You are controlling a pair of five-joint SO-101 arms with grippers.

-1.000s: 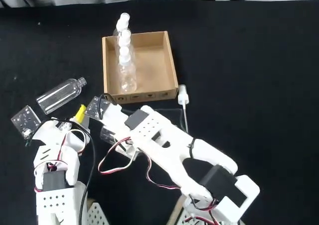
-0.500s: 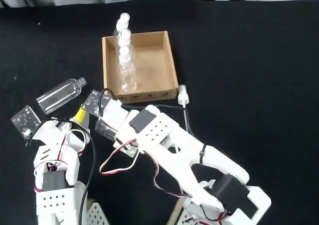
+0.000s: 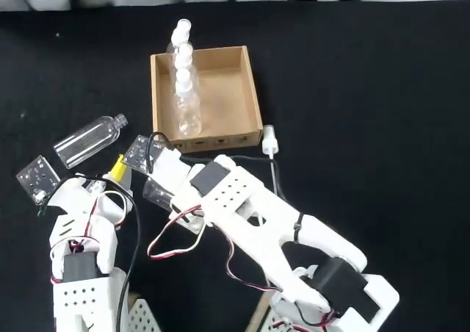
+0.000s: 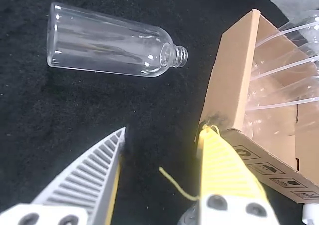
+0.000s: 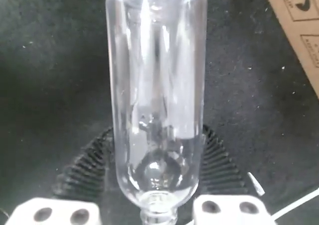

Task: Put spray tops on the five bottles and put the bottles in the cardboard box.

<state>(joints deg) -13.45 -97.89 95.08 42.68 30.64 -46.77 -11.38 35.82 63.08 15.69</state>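
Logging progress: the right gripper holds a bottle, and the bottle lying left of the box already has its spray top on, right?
No. The loose bottle left of the box has no spray top; the left wrist view shows its bare threaded neck. The right gripper does hold a second bottle.

Loose bottle (image 4: 112, 48): clear plastic, glossy, smooth.
Held bottle (image 5: 157, 100): clear plastic, glossy.
Cardboard box (image 3: 213, 139): brown cardboard, matt.
Table (image 3: 367, 89): black cloth, matt, faintly fuzzy.
Right arm (image 3: 250, 214): white plastic, smooth.
Left gripper (image 4: 163, 133): plastic, ribbed inner faces.
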